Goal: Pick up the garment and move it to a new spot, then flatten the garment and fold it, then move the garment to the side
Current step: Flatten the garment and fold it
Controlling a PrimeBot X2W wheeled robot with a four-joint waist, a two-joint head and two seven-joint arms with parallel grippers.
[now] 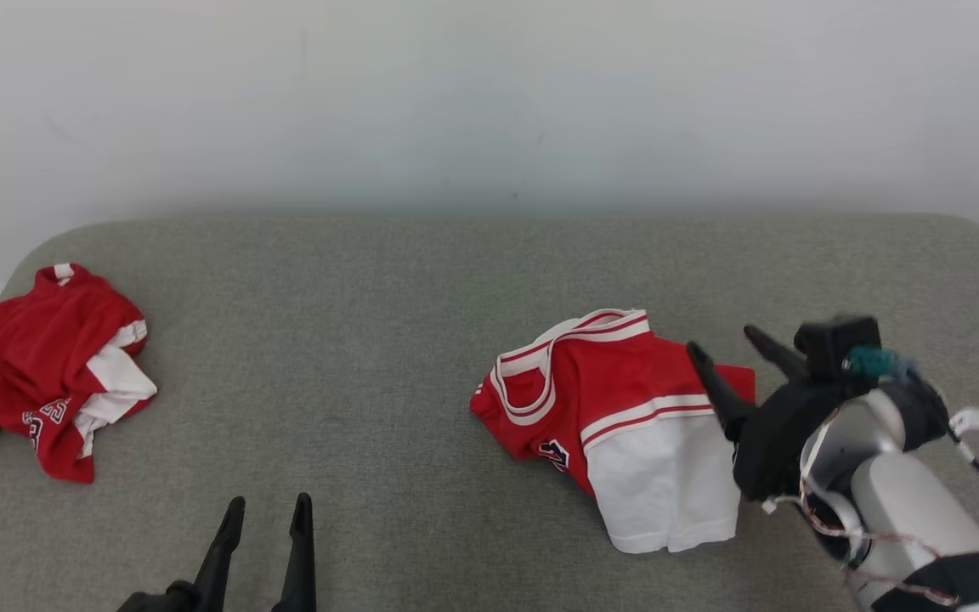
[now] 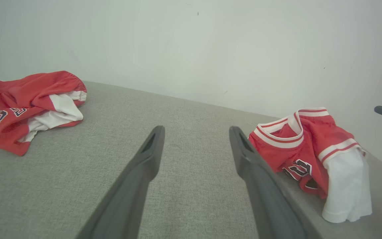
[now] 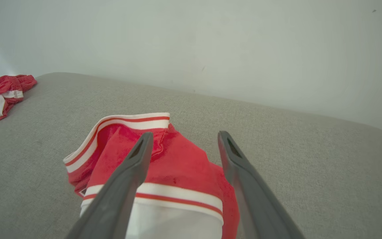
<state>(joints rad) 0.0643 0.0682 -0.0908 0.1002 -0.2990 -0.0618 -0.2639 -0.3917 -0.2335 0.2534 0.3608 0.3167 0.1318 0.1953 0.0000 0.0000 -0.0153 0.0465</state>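
Grey cushion (image 1: 421, 280), white wall (image 1: 489, 102) behind; crumpled jersey (image 1: 617, 399) lies on it. At jersey's right edge, right gripper (image 1: 721, 339), jaws wide, empty; well left of jersey, left gripper (image 1: 268, 503), jaws wide. Likely light, limp, slightly slippery: pinch the striped band.

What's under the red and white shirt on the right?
The grey fabric surface, showing all around the shirt. Right beneath, the cloth covers it, so anything hidden there cannot be seen.
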